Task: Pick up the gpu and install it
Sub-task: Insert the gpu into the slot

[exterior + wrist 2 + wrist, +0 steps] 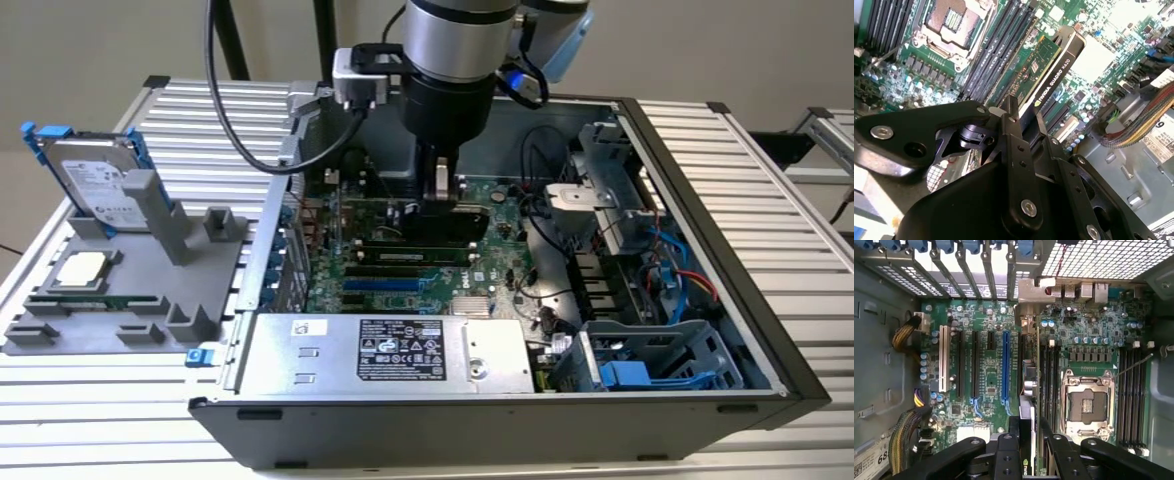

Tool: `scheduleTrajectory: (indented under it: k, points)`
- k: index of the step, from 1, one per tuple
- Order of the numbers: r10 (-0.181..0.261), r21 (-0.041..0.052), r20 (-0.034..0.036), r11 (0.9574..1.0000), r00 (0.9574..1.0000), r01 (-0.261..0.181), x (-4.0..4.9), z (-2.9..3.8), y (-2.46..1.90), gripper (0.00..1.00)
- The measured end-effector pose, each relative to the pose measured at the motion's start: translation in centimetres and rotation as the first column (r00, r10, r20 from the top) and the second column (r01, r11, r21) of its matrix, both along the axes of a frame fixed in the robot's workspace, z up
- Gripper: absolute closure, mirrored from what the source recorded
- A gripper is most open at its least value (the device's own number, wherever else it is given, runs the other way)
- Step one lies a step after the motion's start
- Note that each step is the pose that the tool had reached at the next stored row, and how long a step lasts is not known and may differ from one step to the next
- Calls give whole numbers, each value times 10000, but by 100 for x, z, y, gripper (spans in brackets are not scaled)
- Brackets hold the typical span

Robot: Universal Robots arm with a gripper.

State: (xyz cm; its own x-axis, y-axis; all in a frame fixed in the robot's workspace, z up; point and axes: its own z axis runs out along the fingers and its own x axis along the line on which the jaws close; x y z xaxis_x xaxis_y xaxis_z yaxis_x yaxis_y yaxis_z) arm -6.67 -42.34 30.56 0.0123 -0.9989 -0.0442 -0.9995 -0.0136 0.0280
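Note:
The gpu (443,226) stands on edge inside the open computer case, low over the green motherboard (400,290). My gripper (439,195) reaches straight down from above and is shut on the card's upper edge. In the second wrist view the gpu (1054,62) shows its black cooler and green board, running away from my gripper (1021,115). In the first wrist view the gpu (1027,390) appears edge-on between the long blue slot (1005,365) and the memory slots (1049,380), with my gripper (1027,427) clamped on it. Whether the card is seated in a slot cannot be told.
The case walls (721,200) close in the work area. A silver power supply (387,350) lies at the case front, with cable bundles (904,432) beside the board. The processor socket (1086,405) lies past the memory slots. A grey fixture (120,300) with a hard drive (100,180) stands outside.

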Motion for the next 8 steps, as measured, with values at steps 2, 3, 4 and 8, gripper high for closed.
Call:
scheduleTrajectory:
  k: [2,3,4,8]
  points:
    - [13,1,105,10000,9999,-13,-29,-19,-14,100]
    - [14,2,171,10000,9999,-14,-44,-29,-20,100]
    - [14,1,239,10000,9997,-14,-61,-38,-24,100]
    - [-23,2,350,10000,9994,23,-93,-91,-26,100]
